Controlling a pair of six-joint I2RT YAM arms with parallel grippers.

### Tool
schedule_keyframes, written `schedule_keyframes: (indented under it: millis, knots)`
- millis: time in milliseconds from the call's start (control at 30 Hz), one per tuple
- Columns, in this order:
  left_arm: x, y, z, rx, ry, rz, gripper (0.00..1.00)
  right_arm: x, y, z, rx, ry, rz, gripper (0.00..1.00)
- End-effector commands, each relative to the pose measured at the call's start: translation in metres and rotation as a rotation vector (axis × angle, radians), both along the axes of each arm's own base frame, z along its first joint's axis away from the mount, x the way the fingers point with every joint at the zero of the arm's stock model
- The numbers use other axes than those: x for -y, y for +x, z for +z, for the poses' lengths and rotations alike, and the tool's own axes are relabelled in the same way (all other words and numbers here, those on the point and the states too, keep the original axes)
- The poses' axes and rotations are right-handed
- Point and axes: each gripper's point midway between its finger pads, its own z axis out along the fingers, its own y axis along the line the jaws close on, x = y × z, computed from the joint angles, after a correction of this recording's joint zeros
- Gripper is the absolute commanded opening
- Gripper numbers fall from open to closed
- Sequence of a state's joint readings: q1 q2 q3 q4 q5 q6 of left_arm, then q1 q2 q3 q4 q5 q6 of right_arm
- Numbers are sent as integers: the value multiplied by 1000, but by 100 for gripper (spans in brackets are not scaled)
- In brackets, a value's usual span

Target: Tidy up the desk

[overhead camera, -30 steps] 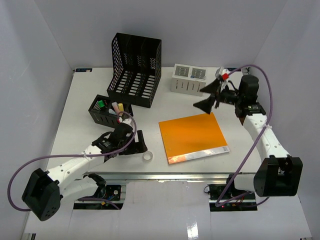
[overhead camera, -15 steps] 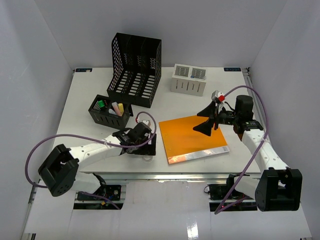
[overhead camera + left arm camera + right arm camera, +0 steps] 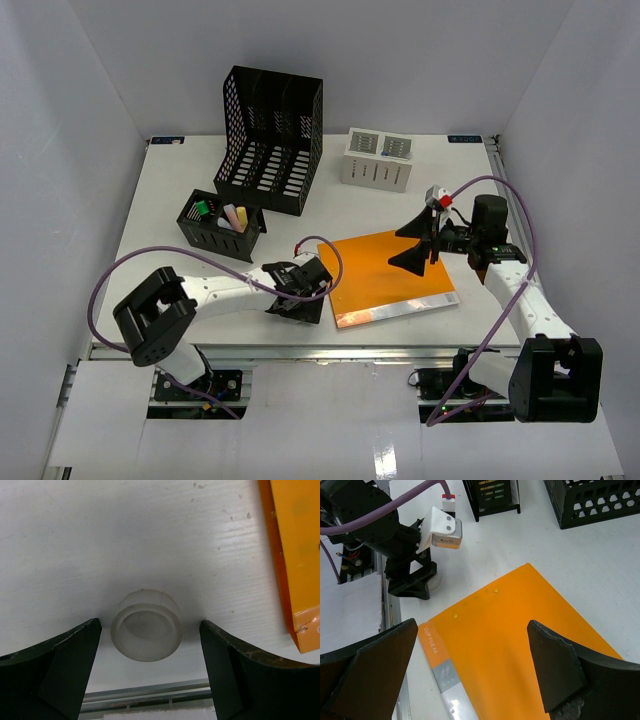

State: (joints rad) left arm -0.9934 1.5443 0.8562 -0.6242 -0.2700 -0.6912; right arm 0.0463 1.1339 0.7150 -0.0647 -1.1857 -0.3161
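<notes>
The bench (image 3: 170, 200) fills the middle of the top view, white and flat, with its metal rail (image 3: 400, 352) along the edge nearest the arm bases. On it stand a black mesh file rack (image 3: 270, 140) and a small pen tray (image 3: 218, 225) towards the back left. An orange folder (image 3: 388, 275) lies flat near the front.

The left claw (image 3: 149, 626) is spread open and low over the bench, its two fingers either side of a translucent roll of tape (image 3: 146, 639) and not touching it. The roll lies flat, close to the rail and just beside the folder's left edge. The right claw (image 3: 472, 630) hangs open above the folder, holding nothing.

The step in hand looks like picking up the roll. To do it well, the left claw should settle until the fingertips sit below the roll's top rim, with the roll kept midway between them. It should then close evenly on the outer wall (a smooth round thing will squirt sideways if one finger arrives first). A straight lift would keep it off the folder's edge.
</notes>
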Motion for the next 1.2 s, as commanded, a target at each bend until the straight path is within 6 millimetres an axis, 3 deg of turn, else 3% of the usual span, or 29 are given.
schedule_keyframes:
  millis: [0, 467, 633, 800, 867, 933, 1100, 1167]
  knots:
    - [-2, 11, 3, 50, 58, 41, 89, -1, -5, 5, 30, 21, 33, 97]
    - [3, 4, 1, 70, 60, 52, 76, 0, -9, 5, 44, 25, 36, 97]
    - [7, 4, 18, 109, 7, 63, 68, 0, -14, 6, 63, 25, 53, 97]
    - [20, 4, 45, 146, -152, 82, 60, -1, -21, 10, 106, 22, 94, 96]
    - [39, 4, 63, 165, -286, 59, 54, -2, -31, 8, 111, 23, 140, 96]
    - [52, 6, 83, 198, -396, 30, 48, -3, -34, 14, 250, 11, 204, 94]
    - [90, 7, 129, 151, -652, -113, 33, -1, -60, -5, 361, -145, 366, 92]
    - [105, 8, 145, 136, -738, -176, 30, 0, -56, -8, 427, -174, 402, 92]
